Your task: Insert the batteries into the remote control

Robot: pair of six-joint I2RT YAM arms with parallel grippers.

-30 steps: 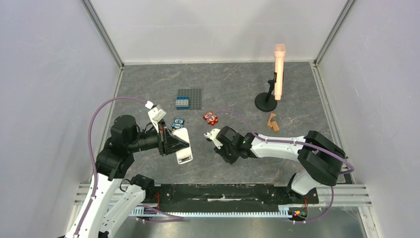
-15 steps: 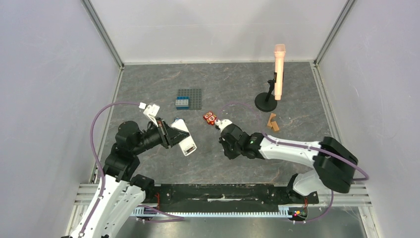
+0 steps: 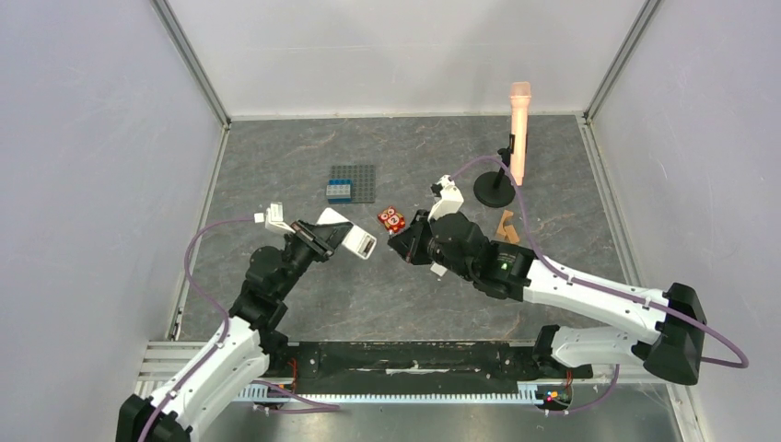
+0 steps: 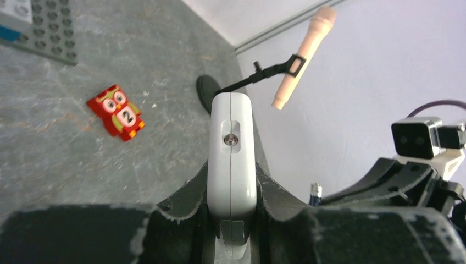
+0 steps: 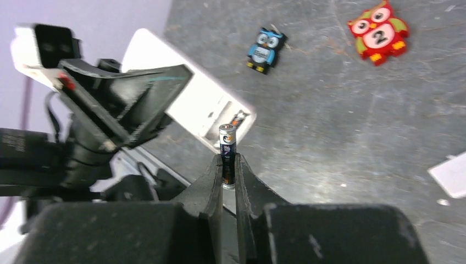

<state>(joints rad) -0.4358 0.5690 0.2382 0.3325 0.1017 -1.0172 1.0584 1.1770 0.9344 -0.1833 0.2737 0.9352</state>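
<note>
My left gripper [image 3: 324, 241] is shut on the white remote control [image 3: 348, 233] and holds it tilted above the table. In the left wrist view the remote [image 4: 231, 148] stands edge-on between the fingers [image 4: 187, 192]. In the right wrist view its open battery bay [image 5: 224, 122] faces my right gripper. My right gripper [image 3: 402, 247] is shut on one dark battery [image 5: 227, 154], held upright just right of the remote's open end. That battery's tip also shows in the left wrist view [image 4: 315, 193]. A second battery already sits in the remote's bay.
A red owl toy [image 3: 391, 218] lies between the grippers, and a blue owl [image 5: 265, 48] lies under the remote. A grey stud plate [image 3: 353, 182], a microphone on a stand [image 3: 518, 133] and wooden pieces [image 3: 505, 226] are farther back. A small white piece [image 3: 439, 270] lies below the right gripper.
My left arm has swung the remote down and back. My right arm has risen and turned, bringing the battery beside the remote's open end.
</note>
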